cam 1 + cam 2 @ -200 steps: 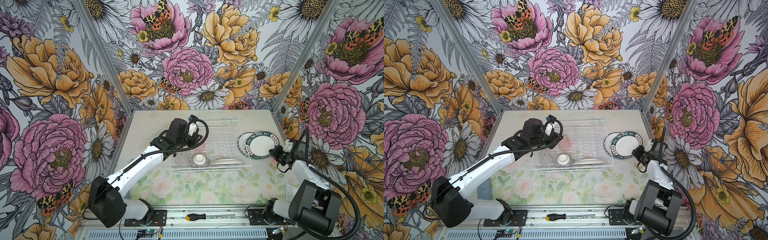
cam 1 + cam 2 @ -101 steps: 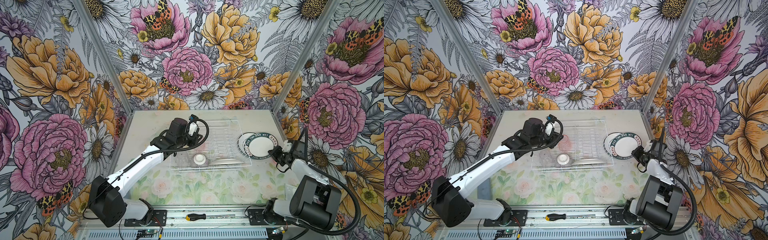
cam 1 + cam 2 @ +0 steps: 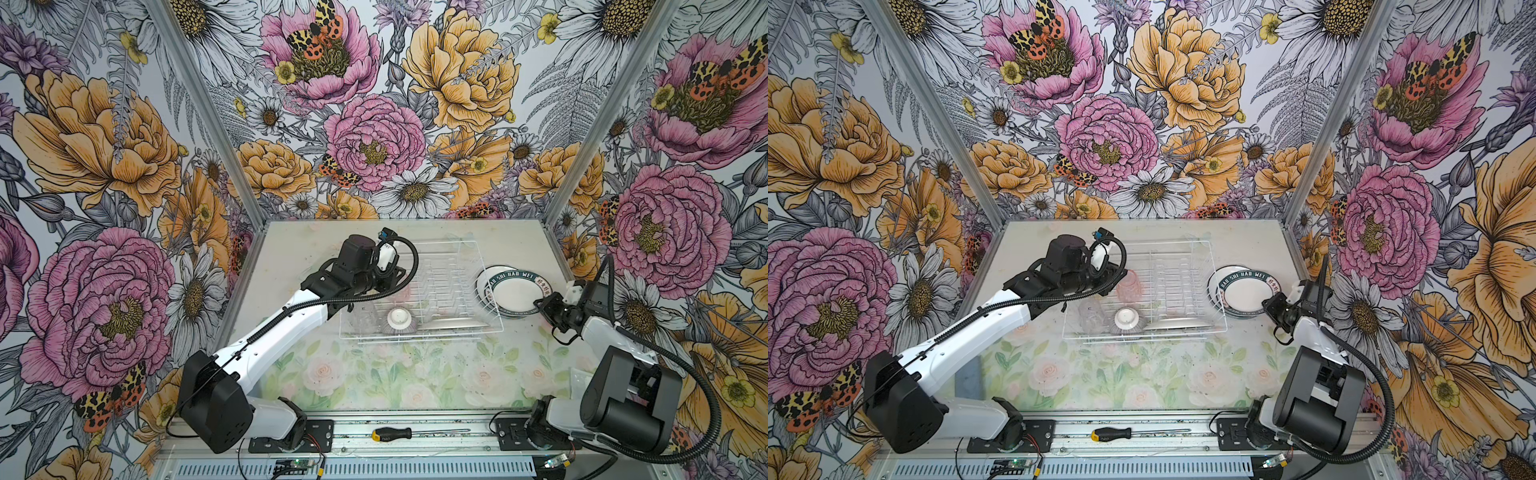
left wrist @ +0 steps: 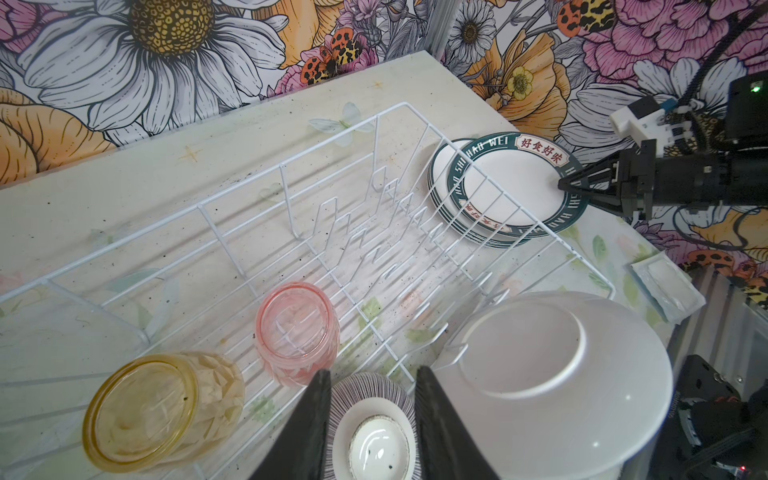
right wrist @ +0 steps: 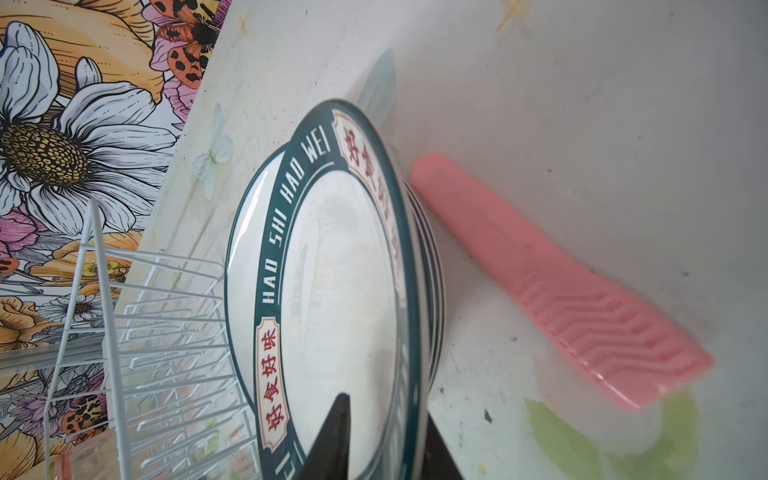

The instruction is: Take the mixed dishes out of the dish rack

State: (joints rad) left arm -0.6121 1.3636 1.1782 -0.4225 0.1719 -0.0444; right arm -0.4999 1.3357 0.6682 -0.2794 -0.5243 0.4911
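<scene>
the white thin-wire dish rack (image 3: 451, 266) is set on the bench (image 3: 291, 257). toward the rack's left end, in both top views, an amber glass tumbler (image 4: 162, 409), a pink glass tumbler (image 4: 296, 332) and an upturned ribbed purplish-grey bowl with a white base (image 3: 400, 321) are held within it. the left end effector (image 4: 370, 374) is poised above that end, narrowly parted, gripping nothing. just outside the rack's right end a stack of round white plates with dark green lettered rims (image 3: 515, 291) is laid. the right end effector (image 5: 386, 407) is set astride the top plate's rim; whether it is clamped cannot be told.
</scene>
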